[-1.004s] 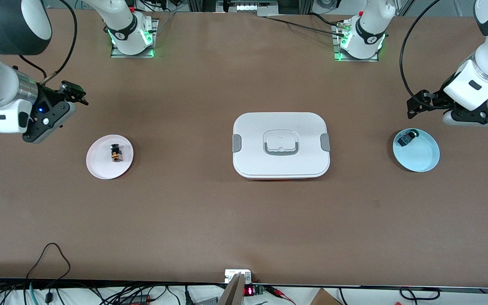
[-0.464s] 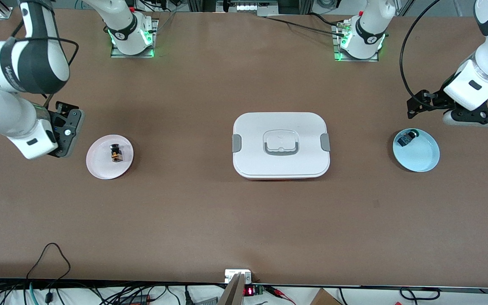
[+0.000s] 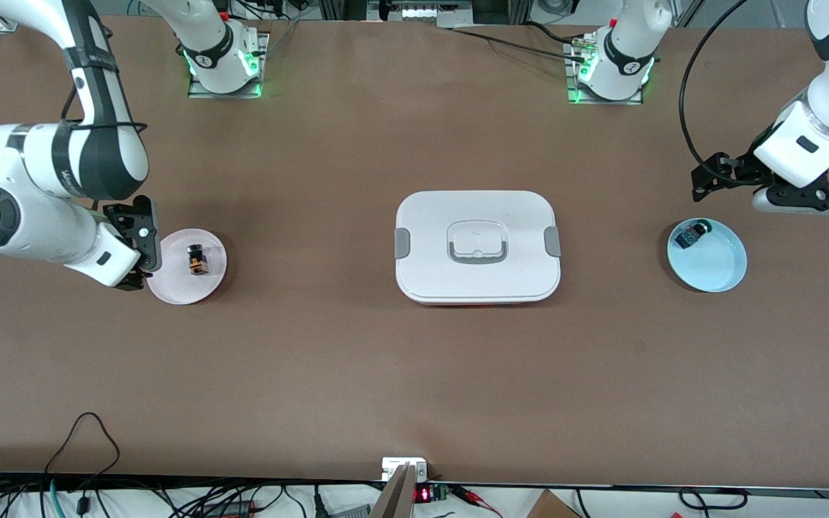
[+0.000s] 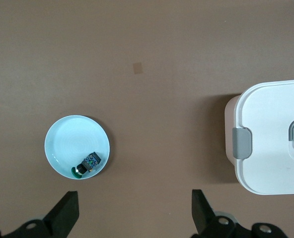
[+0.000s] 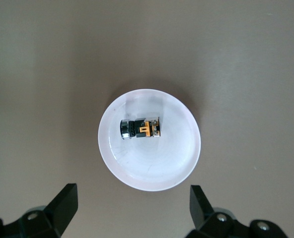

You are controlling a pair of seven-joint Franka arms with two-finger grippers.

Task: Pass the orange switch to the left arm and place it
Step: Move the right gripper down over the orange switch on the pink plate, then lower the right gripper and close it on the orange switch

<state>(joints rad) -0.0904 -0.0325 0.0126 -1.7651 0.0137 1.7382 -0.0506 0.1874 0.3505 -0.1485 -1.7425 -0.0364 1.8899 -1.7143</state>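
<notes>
The orange switch (image 3: 196,260) lies on its side on a small pinkish-white plate (image 3: 177,288) toward the right arm's end of the table. In the right wrist view the switch (image 5: 141,129) lies mid-plate (image 5: 152,168). My right gripper (image 3: 142,248) hangs open and empty over the table just beside that plate's edge; its fingers (image 5: 133,198) are wide apart. My left gripper (image 3: 810,201) waits open and empty in the air beside the light blue plate, fingers (image 4: 134,203) spread. The white box (image 3: 478,246) sits mid-table between the plates.
A light blue plate (image 3: 717,266) toward the left arm's end holds a black-and-blue component (image 3: 691,234), also in the left wrist view (image 4: 87,163). The box's end with a grey clasp (image 4: 241,143) shows there. Cables run along the table's near edge.
My right arm has swung down and in toward the pinkish plate; its gripper now hangs at the plate's edge. The left arm, the switch and the box have not moved.
</notes>
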